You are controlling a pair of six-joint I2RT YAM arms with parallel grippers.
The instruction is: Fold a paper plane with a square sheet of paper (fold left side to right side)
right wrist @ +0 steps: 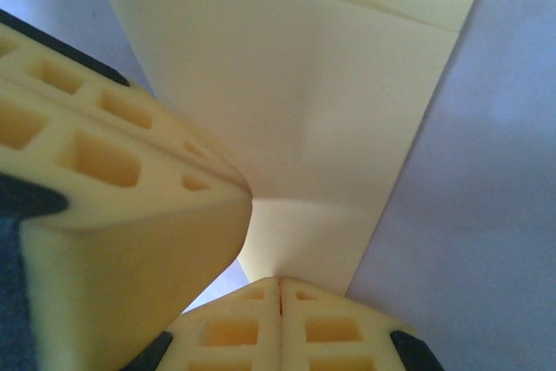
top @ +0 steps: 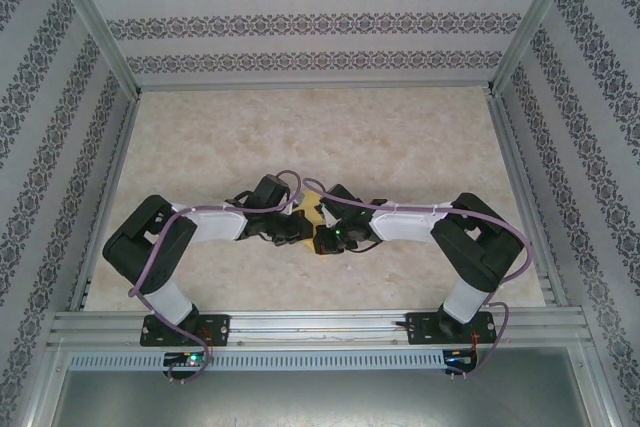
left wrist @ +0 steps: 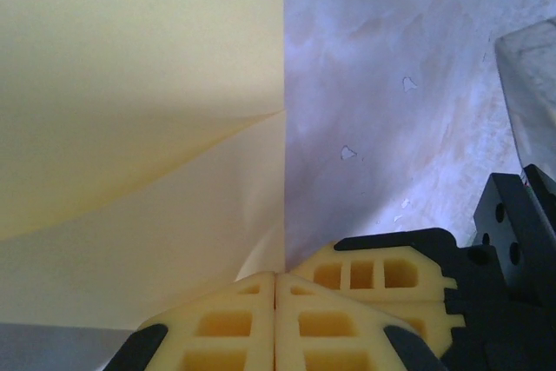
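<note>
Update on the fold: we found both grippers nose to nose at mid-table in the overhead view. Our left gripper had its chunky yellow pads pressed together. The thin yellow square sheet of paper ran right down into the seam at the tips, so we called it pinched on the sheet's edge. Same deal with our right gripper: pads together, paper feeding in at the tips. From each wrist the sheet rose ahead of the fingers, with a soft crease across it and a straight edge against the marbled beige table. The other arm's fingers sat just beside; touching or not, we couldn't tell. From above, a small patch of yellow peeked out between the two.
</note>
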